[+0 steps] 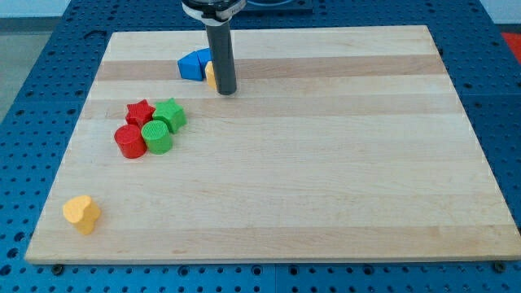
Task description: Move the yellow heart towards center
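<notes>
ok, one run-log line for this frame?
my tip: view's top, beside partly hidden yellow block and blue block | yellow heart: bottom-left corner, untouched | red/green cluster: left | far from heart

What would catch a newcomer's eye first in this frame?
First the dark rod at the view's top, my tip resting beside a blue block and a partly hidden yellow block. Next, the tight red-and-green cluster at the left. Last, the yellow heart alone near the wooden board's bottom-left corner, far from my tip.
</notes>
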Motion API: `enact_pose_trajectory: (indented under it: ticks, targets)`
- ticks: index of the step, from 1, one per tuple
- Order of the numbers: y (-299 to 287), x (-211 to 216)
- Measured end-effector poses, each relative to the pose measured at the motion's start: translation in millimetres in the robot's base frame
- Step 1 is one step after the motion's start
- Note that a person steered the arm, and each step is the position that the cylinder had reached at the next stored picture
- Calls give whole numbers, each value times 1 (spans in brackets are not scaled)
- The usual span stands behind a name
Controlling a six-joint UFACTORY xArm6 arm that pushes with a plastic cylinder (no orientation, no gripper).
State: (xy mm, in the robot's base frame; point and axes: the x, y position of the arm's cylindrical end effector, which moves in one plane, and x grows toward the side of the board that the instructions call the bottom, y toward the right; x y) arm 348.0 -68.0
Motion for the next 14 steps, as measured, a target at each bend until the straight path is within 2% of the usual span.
enact_pose_trajectory:
  ticks: [1, 2, 3, 4, 5, 6, 7, 8, 10, 11, 12, 14]
  targets:
    - [66, 25]
    - [127, 86]
    - [101, 172]
    - [23, 245]
    - [-21, 271]
    - [-21, 271]
    - [-51, 271]
    - [-126, 271]
    - [-236, 267]
    - [-235, 242]
    - [-203, 224]
    - [-59, 220]
